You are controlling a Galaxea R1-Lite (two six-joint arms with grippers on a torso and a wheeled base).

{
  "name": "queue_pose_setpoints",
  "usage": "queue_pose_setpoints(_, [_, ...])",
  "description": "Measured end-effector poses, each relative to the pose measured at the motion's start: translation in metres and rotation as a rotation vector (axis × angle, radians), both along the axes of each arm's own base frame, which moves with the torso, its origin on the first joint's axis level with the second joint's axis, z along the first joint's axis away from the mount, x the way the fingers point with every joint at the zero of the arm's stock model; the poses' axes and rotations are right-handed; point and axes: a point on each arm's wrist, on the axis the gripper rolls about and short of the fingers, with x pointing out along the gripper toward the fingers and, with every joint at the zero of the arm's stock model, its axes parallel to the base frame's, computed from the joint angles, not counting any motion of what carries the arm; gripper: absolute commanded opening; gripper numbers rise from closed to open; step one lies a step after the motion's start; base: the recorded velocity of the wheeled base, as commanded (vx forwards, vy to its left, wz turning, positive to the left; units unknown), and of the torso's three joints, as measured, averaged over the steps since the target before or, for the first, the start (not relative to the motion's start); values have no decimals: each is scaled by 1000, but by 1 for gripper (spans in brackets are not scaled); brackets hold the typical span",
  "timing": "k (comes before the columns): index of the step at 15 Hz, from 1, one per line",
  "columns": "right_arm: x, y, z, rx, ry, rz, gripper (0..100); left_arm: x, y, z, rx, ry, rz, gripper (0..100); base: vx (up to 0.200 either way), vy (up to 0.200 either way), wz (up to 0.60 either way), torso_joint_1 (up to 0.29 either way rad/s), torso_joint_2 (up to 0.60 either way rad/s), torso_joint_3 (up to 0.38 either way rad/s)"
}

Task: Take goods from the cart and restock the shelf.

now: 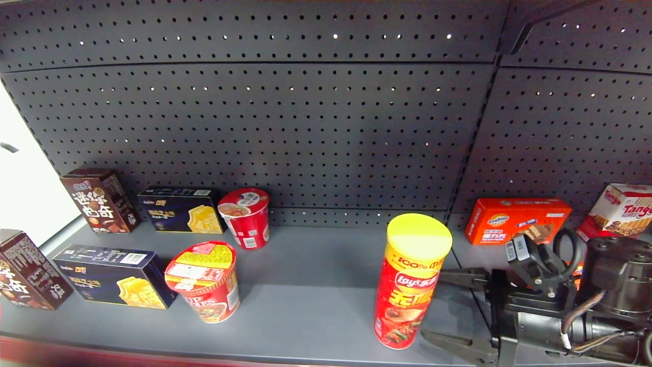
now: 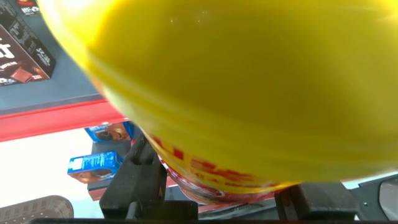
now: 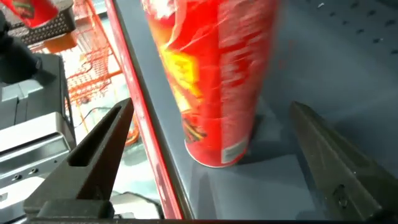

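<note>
Right gripper [image 1: 435, 307] is wide open with nothing gripped, one finger on each side of the tall red cardboard chips can with a yellow plastic lid [image 1: 410, 285]. The can stands upright on the grey metal shelf [image 1: 316, 275], partway in between the jaws near the fingertips. There are clear gaps to both fingers in the right wrist view, gripper [image 3: 211, 112], can [image 3: 211, 74]. The front finger runs along the shelf's red front edge [image 3: 140, 118], the rear finger lies over the shelf deck.

Past the can on the side away from the right jaws are two red noodle cups, one near the front [image 1: 204, 280] and one further back [image 1: 245, 216]. Beyond those are two dark blue boxes [image 1: 114, 275] [image 1: 181, 209] and two dark brown boxes [image 1: 99, 200] [image 1: 28, 272]. On the rear finger's side, near the perforated back panel [image 1: 305, 127], are an orange box [image 1: 517, 219] and a white-and-red wafer box [image 1: 624, 209]. An orange wire cart [image 3: 93, 62] sits out past the front finger, below shelf level.

Left gripper [image 2: 221, 196] is closed round a second red can with yellow lid [image 2: 249, 81], dark fingers [image 2: 134, 186] at both sides of its body, lid end close to the camera. The finger contact itself is mostly hidden by the can. Small blue packets [image 2: 93, 165] lie well beyond these jaws.
</note>
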Motion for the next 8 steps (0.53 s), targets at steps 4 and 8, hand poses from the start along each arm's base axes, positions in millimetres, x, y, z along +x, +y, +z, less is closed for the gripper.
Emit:
queue_pose_setpoints(4, [-14,-15,16,28,-64,-45,100,-1,0,-1,-1,-2,0,0,0,0,0,0,0,0])
queue_pose_setpoints(8, [-37,-27,31,22,-71,-105,100,-1,0,3,-4,-18,-10,0,0,0,0,0,0,0])
